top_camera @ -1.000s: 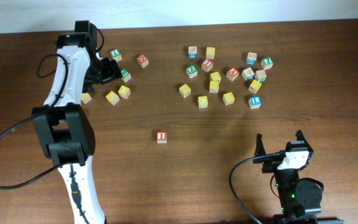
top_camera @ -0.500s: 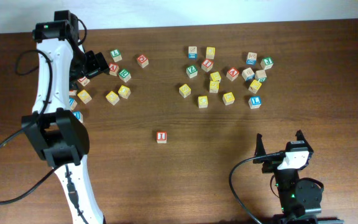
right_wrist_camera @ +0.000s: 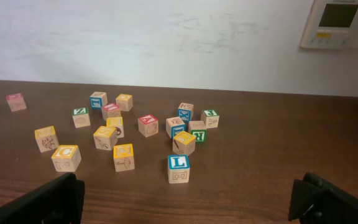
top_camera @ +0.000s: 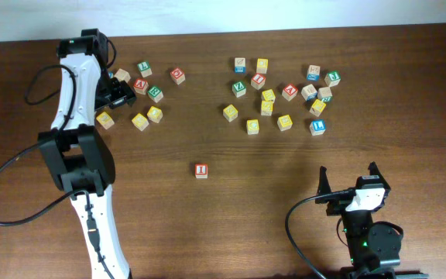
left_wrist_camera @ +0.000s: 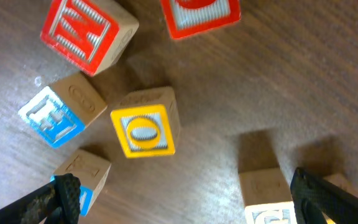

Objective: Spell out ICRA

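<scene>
The red I block (top_camera: 200,170) stands alone at the table's middle front. My left gripper (top_camera: 120,91) is open and empty, low over the far-left group of blocks. In the left wrist view its jaws (left_wrist_camera: 191,208) straddle bare wood, with a yellow O block (left_wrist_camera: 145,129) just ahead, a yellow block (left_wrist_camera: 269,200) by the right finger and a blue block (left_wrist_camera: 82,178) by the left finger. A yellow C block (right_wrist_camera: 66,157) and a red-topped block (right_wrist_camera: 148,124) lie in the right group. My right gripper (top_camera: 351,183) is open and empty at the front right; it also shows in the right wrist view (right_wrist_camera: 188,208).
A red W block (left_wrist_camera: 89,31), another red block (left_wrist_camera: 201,14) and a blue block (left_wrist_camera: 61,116) lie beyond the left jaws. A blue L block (right_wrist_camera: 178,168) is the nearest to the right gripper. The right group holds several more blocks (top_camera: 284,122).
My left arm swung left, then came back slightly right and toward the front, its gripper still over the far-left blocks. The right arm and the I block have not moved.
</scene>
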{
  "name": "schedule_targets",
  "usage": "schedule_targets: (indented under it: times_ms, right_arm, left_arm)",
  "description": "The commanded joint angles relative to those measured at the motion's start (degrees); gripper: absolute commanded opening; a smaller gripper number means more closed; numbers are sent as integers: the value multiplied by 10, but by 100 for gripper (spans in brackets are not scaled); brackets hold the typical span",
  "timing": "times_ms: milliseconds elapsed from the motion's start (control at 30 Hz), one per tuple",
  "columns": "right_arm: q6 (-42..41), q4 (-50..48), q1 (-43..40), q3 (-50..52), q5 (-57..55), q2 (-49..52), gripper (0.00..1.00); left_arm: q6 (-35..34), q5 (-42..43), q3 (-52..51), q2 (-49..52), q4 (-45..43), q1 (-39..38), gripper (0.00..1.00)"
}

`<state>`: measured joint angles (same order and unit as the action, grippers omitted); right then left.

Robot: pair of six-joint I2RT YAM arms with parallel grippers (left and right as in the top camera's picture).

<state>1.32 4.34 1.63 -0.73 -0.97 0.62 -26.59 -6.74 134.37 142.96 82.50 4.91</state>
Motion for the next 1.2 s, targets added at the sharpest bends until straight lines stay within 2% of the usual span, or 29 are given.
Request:
schedule_targets:
  times_ms: [0, 100, 267, 367, 567, 800, 867, 1000, 1167]
  right_arm:
    - [-2, 3, -2, 4, 2, -4, 98]
    - [-3, 3, -2, 4, 1, -4, 98]
    - [-3, 3, -2, 4, 1, -4, 98]
    - [-3, 3, -2, 4, 1, -4, 98]
    - [-3, 3, -2, 4, 1, -4, 98]
    - [-3, 3, -2, 4, 1, -4, 98]
    - [-2, 3, -2, 4, 1, -4, 98]
    - [-3, 3, -2, 4, 1, -4, 99]
    - [-3, 3, -2, 4, 1, -4, 98]
  left_arm:
    - [-10, -10, 0, -2, -21, 2, 100]
    - [-10, -11, 0, -2, -45, 2, 98]
    - [-11, -13, -1, 10, -66, 2, 84]
    - [-11, -28, -1, 11, -72, 4, 84]
    - [-57, -26, -5, 15, -57, 5, 84]
    - [-57, -25, -41, 15, -64, 5, 84]
    - [-32, -16, -38, 7, -61, 5, 84]
    - [-31, -14, -7, -34, -25, 5, 87]
    - [-31, -14, -2, -96, -42, 5, 89]
